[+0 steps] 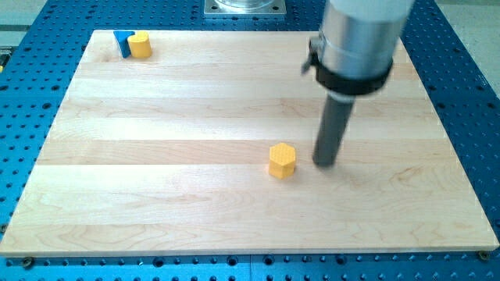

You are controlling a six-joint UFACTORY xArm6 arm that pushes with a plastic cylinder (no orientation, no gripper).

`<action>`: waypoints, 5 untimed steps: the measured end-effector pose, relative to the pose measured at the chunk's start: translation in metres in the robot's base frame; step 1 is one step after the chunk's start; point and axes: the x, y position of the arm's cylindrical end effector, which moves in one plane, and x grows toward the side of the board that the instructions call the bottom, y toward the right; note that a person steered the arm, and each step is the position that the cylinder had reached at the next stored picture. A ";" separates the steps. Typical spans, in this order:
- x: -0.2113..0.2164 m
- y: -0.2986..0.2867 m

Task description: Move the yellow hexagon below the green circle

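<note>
A yellow hexagon (282, 160) lies on the wooden board, a little right of its centre and towards the view's bottom. My tip (325, 162) stands just to the hexagon's right, a small gap apart from it. No green circle shows in this view; part of the board's top right is hidden behind the arm's grey body.
At the board's top left corner a yellow block with a rounded shape (140, 45) sits against a blue block (123, 41) on its left. The wooden board (156, 195) rests on a blue perforated table (23, 101). The arm's grey body (358, 39) hangs over the top right.
</note>
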 end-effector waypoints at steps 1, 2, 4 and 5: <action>0.057 -0.030; -0.001 -0.067; -0.046 -0.079; -0.106 -0.091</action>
